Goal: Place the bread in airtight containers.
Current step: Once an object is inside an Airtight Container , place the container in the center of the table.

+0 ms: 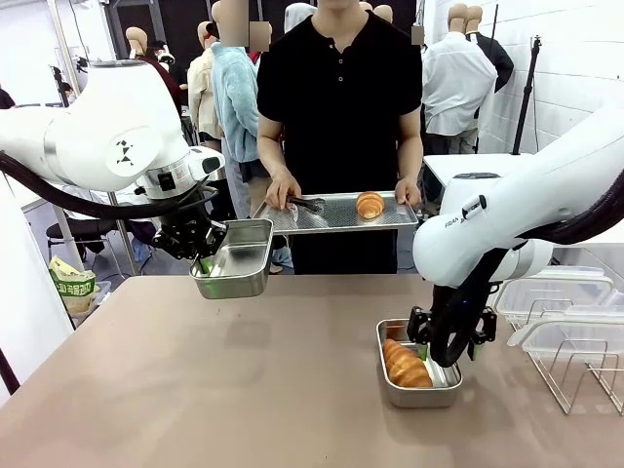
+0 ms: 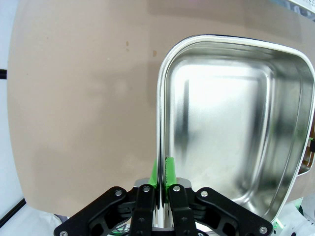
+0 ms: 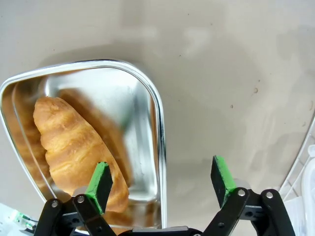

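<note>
My left gripper (image 1: 204, 263) (image 2: 160, 179) is shut on the side wall of an empty steel container (image 1: 239, 255) (image 2: 231, 128), which hangs above the table near the far left. A second steel container (image 1: 444, 393) (image 3: 140, 118) rests on the table at the right with one golden roll (image 1: 406, 365) (image 3: 71, 142) in it. Over its near end my right gripper (image 1: 444, 349) (image 3: 160, 179) stands open, one finger above the roll and the tin's rim between the fingers. At the far side, the person holds a flat tray (image 1: 331, 216) carrying the other roll (image 1: 370, 205).
Black tongs (image 1: 307, 204) lie on the tray by the person's hand. A wire rack (image 1: 575, 366) and clear plastic lids (image 1: 556, 291) stand at the right edge of the table. A green bag (image 1: 73, 285) sits off the table at the left.
</note>
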Tool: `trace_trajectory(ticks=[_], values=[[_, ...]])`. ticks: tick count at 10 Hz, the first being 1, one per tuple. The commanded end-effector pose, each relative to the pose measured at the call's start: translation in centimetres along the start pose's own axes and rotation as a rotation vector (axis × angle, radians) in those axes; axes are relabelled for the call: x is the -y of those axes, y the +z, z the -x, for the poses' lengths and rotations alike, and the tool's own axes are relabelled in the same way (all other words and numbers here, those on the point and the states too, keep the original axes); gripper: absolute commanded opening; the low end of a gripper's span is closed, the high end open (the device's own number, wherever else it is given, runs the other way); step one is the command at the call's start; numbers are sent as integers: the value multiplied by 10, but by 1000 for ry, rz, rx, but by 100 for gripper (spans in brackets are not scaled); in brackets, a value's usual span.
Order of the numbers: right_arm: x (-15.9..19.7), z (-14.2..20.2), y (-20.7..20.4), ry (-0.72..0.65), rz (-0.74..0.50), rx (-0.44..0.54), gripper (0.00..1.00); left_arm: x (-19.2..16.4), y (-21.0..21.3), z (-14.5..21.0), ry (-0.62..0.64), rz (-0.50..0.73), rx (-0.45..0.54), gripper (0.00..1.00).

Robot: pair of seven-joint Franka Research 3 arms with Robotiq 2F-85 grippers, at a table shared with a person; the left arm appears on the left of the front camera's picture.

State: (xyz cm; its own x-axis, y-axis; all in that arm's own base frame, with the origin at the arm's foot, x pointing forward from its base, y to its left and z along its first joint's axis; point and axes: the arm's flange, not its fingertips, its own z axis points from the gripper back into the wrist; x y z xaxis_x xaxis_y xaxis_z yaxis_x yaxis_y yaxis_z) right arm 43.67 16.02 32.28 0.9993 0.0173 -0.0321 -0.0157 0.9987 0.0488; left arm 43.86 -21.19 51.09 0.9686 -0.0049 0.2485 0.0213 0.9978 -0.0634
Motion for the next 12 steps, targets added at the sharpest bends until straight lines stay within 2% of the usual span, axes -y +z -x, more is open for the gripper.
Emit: trace_trajectory(ticks=[1,11,12], values=[[-1,0,0,2,0,4,100,-1,3,-1,2,5,5,0],[0,0,0,0,0,0,100,-1,3,-1,2,5,5,0],[-2,20,28,-11,29,72,100,-1,3,-1,2,5,5,0]])
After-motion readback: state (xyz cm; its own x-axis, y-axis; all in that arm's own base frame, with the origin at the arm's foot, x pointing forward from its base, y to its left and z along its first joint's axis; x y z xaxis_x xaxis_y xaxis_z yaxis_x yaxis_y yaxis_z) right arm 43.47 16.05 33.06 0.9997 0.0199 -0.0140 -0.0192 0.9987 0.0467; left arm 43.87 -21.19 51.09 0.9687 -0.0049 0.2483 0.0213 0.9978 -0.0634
